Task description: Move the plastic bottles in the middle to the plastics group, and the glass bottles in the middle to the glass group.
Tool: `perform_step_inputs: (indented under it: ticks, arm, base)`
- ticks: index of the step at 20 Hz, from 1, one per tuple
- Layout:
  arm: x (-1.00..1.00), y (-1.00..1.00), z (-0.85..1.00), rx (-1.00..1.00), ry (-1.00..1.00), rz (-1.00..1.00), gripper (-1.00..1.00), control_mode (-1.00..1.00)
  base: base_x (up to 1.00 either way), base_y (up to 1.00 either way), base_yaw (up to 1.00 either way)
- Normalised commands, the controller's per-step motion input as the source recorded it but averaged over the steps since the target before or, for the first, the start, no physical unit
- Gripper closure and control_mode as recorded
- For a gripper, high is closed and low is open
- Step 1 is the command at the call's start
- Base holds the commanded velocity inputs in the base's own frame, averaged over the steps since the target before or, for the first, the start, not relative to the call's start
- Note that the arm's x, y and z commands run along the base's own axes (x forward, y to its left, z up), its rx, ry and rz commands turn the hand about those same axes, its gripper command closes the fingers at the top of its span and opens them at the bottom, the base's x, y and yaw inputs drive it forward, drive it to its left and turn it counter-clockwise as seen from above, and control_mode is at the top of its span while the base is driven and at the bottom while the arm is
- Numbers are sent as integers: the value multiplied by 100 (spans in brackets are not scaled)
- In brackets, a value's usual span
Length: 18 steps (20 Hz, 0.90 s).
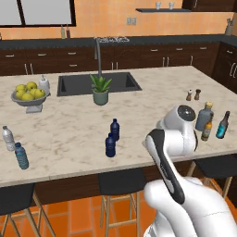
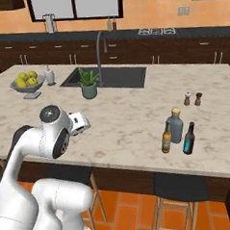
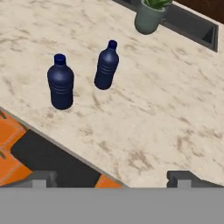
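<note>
1. Left base view: two navy bottles [image 1: 112, 138] stand upright near the front edge of the marble counter [image 1: 69, 125], one just behind the other. The clear bottle [image 1: 8, 138] and the teal ribbed bottle [image 1: 21, 156] stand at the far left. The amber bottle [image 1: 207, 129] stands at the right, just beside the blue-grey flask [image 1: 204, 116] and near the dark teal bottle [image 1: 223, 125]. The arm's white links rise at the lower right.
2. Right base view: the amber bottle [image 2: 166, 137] stands just left of the flask [image 2: 175, 125], with the teal bottle [image 2: 188, 138] to their right. A potted plant [image 2: 89, 83] sits by the sink [image 2: 107, 77].
3. Hand view: the gripper [image 3: 113, 178] has its tips spread wide, holding nothing, above the counter's front edge. Both navy bottles [image 3: 61, 82] stand upright ahead, well apart from the tips.
</note>
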Motion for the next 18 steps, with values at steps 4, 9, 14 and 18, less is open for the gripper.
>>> perform_step_inputs:
  ticks: [4,9,14,18]
  arm:
    - [43,68,0,21,-19,0,-100,-100]
    - [39,69,18,17,-12,0,-100,-100]
    - [6,44,48,-1,40,0,-100,-100]
    - [6,17,2,-10,42,0,-100,-100]
  base:
    - [0,0,0]
    - [0,0,0]
    - [0,0,0]
    - [0,0,0]
